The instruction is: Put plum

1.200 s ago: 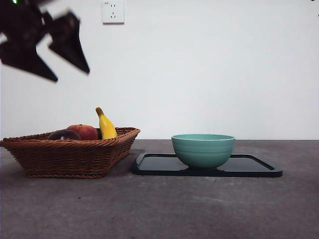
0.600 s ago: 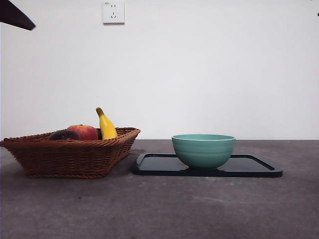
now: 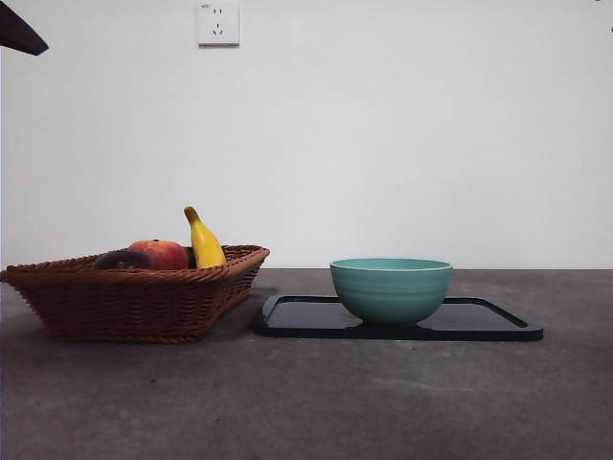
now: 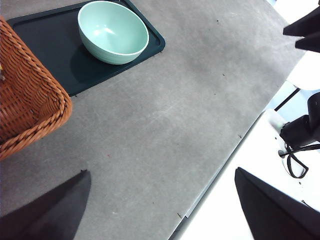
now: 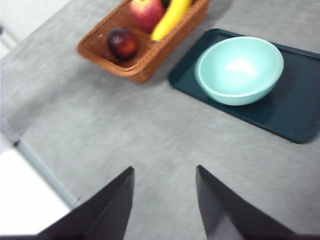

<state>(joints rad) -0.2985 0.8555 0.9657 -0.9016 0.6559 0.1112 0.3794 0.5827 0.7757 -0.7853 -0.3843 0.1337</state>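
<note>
The dark maroon plum (image 5: pixel 122 43) lies in the brown wicker basket (image 5: pixel 100 48), next to a red-orange fruit (image 5: pixel 146 12) and a yellow banana (image 5: pixel 170 19). In the front view only the plum's top (image 3: pixel 123 260) shows over the basket rim (image 3: pixel 134 302). My left gripper (image 4: pixel 162 200) is open and empty, high above the table's near edge; it shows as a black tip (image 3: pixel 17 31) at the front view's top left corner. My right gripper (image 5: pixel 165 200) is open and empty, high over bare table in front of the basket and bowl.
An empty mint-green bowl (image 3: pixel 391 288) stands on a dark tray (image 3: pixel 479 321) to the right of the basket. It also shows in the left wrist view (image 4: pixel 113 32) and the right wrist view (image 5: pixel 239 70). The table edge (image 4: pixel 215 180) runs beneath the left gripper.
The dark arm at the front view's top left has risen out of view, leaving only a black tip in the corner. The fruit, basket, bowl and tray have not moved.
</note>
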